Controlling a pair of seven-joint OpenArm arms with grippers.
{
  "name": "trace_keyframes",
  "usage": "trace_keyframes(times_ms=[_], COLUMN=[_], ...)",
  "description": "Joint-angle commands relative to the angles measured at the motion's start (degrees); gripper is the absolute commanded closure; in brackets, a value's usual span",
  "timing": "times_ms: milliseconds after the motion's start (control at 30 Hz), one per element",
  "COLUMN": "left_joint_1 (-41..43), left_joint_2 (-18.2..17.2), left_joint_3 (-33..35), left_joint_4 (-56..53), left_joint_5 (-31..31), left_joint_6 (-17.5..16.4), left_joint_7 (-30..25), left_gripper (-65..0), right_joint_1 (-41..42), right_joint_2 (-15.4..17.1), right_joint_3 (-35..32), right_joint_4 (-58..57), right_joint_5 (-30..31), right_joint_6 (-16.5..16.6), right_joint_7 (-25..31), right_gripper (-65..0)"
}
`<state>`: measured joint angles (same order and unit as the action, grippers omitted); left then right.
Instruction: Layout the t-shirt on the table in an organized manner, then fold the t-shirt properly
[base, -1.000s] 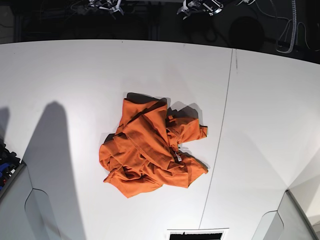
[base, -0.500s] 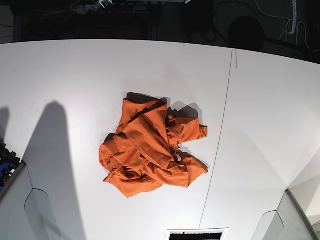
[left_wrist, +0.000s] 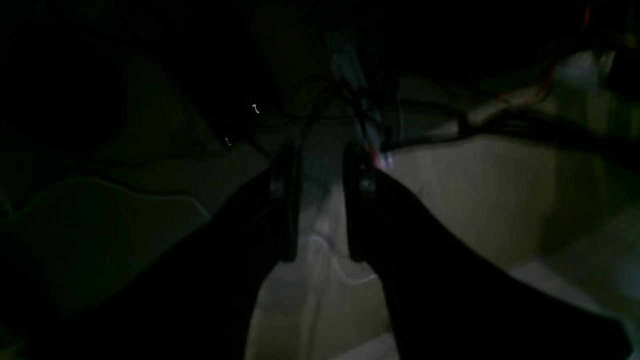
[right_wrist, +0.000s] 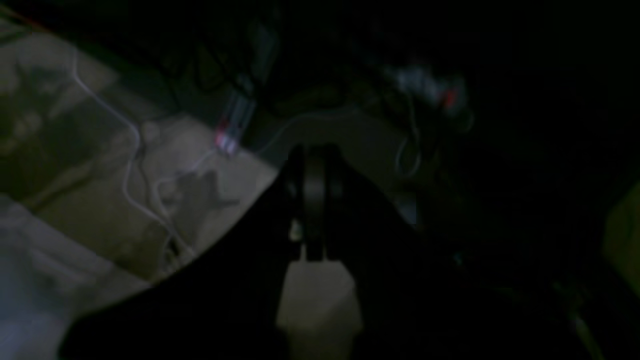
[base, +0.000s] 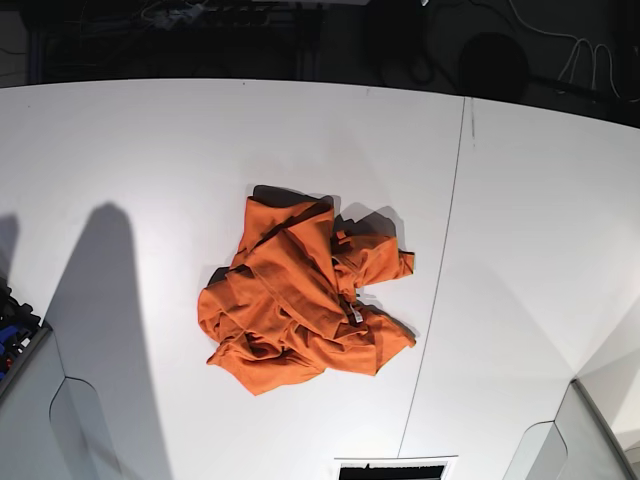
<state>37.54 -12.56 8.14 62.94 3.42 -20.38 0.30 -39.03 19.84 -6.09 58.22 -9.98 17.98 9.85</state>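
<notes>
The orange t-shirt (base: 300, 300) lies crumpled in a heap near the middle of the white table (base: 150, 150) in the base view, with its small white tag (base: 356, 316) showing on the right side. No gripper appears in the base view. My left gripper (left_wrist: 321, 165) shows in the dim left wrist view with a clear gap between its fingers and nothing in it. In the right wrist view, my right gripper (right_wrist: 315, 170) has its fingers pressed together and holds nothing. Neither wrist view shows the t-shirt.
A thin dark seam (base: 440, 260) runs down the table right of the shirt. A dark slot (base: 392, 470) sits at the front edge. Blue and black parts (base: 12, 330) lie at the left edge. Cables (base: 575, 55) hang in the dark behind the far edge.
Both arms, whose ends showed at the top edge of the base view a second ago, have moved out of that view. The t-shirt has not moved.
</notes>
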Motion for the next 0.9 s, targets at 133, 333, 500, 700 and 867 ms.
trace_keyframes(times_ms=[133,333,500,700,867], left_joint_1=[9.5,18.9,22.6,22.4,20.0], left_joint_2=[-1.6,-2.9,-2.9,-5.7,-10.8], left_joint_3=[-4.2,-10.9,-16.7,-22.6,-23.9], left_joint_4=[15.9,34.7,49.6,62.4,63.9], left_joint_5=[-1.8,-2.9,-7.9,-15.5,-17.0], left_joint_6=[-1.9,-2.0,-8.9,-9.4,-7.7], left_joint_7=[-0.7,0.0,1.9,5.1,5.1], left_gripper=[-15.1,-20.0,-30.8,-30.9,-35.0], right_joint_1=[-9.9,-17.7,-18.5,-13.6,-3.3], right_joint_2=[5.5,11.0,13.9,13.2,10.2], right_joint_3=[0.1,0.1,0.2,0.7,0.7], right_joint_4=[16.7,36.2,48.8,58.4,58.8], right_joint_5=[2.5,2.5,2.5,9.5,13.5], right_joint_6=[1.8,1.7,1.7,0.6,-0.2], right_joint_7=[0.6,0.7,0.7,-2.5,-7.0], right_gripper=[-0.1,-0.1,-0.1,-0.2,-0.2])
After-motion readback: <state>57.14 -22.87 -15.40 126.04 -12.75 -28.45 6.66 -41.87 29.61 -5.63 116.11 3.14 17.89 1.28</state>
